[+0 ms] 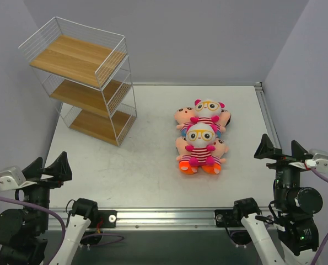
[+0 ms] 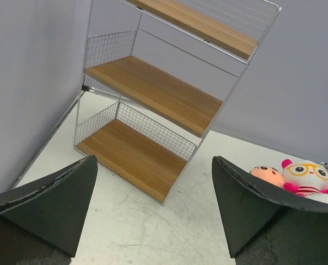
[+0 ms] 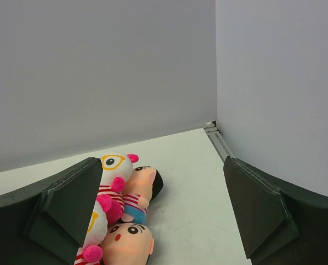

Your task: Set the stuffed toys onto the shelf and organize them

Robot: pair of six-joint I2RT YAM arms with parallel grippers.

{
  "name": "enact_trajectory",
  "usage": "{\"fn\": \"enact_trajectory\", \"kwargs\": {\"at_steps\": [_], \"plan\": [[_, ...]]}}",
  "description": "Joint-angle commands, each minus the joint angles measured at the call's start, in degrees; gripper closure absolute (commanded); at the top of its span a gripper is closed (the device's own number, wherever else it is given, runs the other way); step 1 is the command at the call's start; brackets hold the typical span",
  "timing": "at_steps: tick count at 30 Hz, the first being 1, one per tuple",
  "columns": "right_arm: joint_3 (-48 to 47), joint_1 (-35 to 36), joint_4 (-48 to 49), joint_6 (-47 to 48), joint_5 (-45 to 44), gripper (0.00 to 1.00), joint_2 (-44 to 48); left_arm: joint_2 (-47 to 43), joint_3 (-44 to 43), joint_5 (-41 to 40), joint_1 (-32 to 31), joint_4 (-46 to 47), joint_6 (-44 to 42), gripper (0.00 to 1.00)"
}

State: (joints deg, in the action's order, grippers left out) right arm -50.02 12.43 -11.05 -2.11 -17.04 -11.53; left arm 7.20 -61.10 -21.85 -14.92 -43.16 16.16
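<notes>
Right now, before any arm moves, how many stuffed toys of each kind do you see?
White-headed dolls with yellow glasses: 2
Peach-skinned dolls in striped shirts: 4
Total: 6, all piled on the table, none on the shelf.

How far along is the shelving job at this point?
Nothing is done yet: all three boards of the shelf are bare. Nothing is in hand: the left hand and right hand are both open and empty, at the near edge of the table. All the shelving is left: the toys lie piled on the table.
</notes>
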Motion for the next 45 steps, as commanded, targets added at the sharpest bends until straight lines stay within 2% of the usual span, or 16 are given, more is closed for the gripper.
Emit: {"fn": "enact_trajectory", "kwargs": {"at_steps": [1,6,12,24,28,37,45], "plan": [[-0.43,0.14,2.96,-0.26,0.34,0.00,-1.74,1.50,0.19,0.58,-0.20,2.29,0.62,0.06],[-1.22,0.06,1.03,-0.96,3.23,0.00,-4.72,1.68,0.54,1.45,-0.20,2.29,1.24,0.06],[-3.06,0.14,-1.52,-6.32,4.55,0.00,-12.28,2.90,1.60,3.47,-0.11,1.32,3.96,0.06],[-7.81,0.14,-8.90,-17.40,16.50,0.00,-34.25,7.30,2.74,10.59,-0.11,-1.14,5.72,0.06],[-6.50,0.14,-6.02,-19.68,21.41,0.01,-40.92,7.91,4.06,12.70,-0.11,-0.70,5.98,0.06],[-1.40,0.05,2.69,-20.92,30.48,0.08,-49.54,6.60,10.73,15.34,-0.11,2.02,7.13,0.06],[3.17,0.05,6.04,-20.57,33.38,0.08,-51.75,6.25,13.46,16.31,-0.11,3.69,7.66,0.06]]}}
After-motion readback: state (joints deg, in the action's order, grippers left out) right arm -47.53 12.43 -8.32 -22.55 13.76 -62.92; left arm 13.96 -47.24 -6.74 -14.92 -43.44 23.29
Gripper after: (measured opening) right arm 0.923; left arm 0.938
